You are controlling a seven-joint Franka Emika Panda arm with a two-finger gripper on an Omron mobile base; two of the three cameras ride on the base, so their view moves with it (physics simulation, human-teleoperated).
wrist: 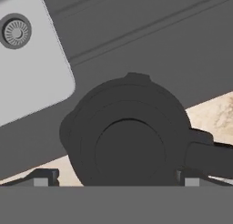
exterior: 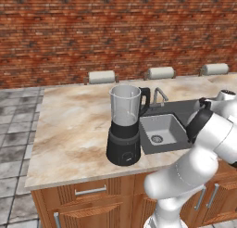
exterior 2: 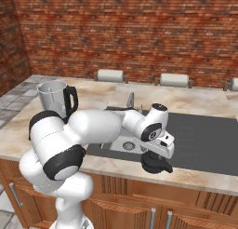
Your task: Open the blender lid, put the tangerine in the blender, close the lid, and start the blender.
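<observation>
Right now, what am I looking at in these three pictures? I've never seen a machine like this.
It is a white robot arm in a simulated kitchen. Two cameras ride behind it, left and right; the third looks along its hand. On the marble counter stands the blender, its jar open. The black blender lid lies at the counter's front edge beside the sink, off the jar. The gripper hangs right over the lid with its fingers spread either side, gripping nothing.
</observation>
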